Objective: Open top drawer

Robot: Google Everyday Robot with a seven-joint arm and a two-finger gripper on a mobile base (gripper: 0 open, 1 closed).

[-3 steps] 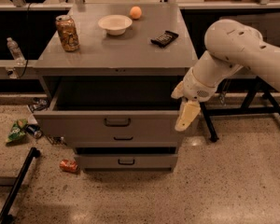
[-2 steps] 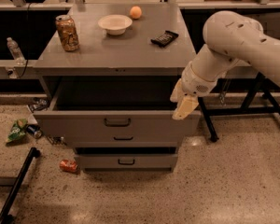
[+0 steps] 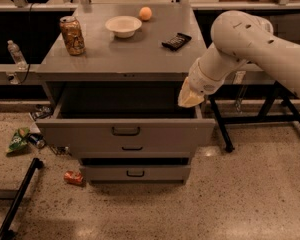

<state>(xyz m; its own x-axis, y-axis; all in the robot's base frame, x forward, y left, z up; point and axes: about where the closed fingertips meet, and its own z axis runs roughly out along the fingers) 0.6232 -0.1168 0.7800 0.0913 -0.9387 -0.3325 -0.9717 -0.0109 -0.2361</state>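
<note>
The top drawer (image 3: 90,132) is pulled well out of the grey cabinet. Its front is the widest, with a small dark bar handle (image 3: 126,131) at centre. Its inside is dark and looks empty. Two shorter drawer fronts sit below it, the middle one (image 3: 132,148) and the bottom one (image 3: 135,173). My gripper (image 3: 190,98) hangs at the end of the white arm, above the drawer's right side and beside the cabinet's right edge. It touches nothing that I can see.
On the cabinet top (image 3: 125,49) stand a can (image 3: 72,35), a white bowl (image 3: 123,26), an orange (image 3: 145,13) and a dark bar (image 3: 176,41). Litter lies on the floor at left: a green bag (image 3: 18,139) and a red can (image 3: 73,177). Table legs (image 3: 219,124) stand at right.
My gripper has drawn back from the drawer's right front corner toward the cabinet's right edge. The drawer has stayed open.
</note>
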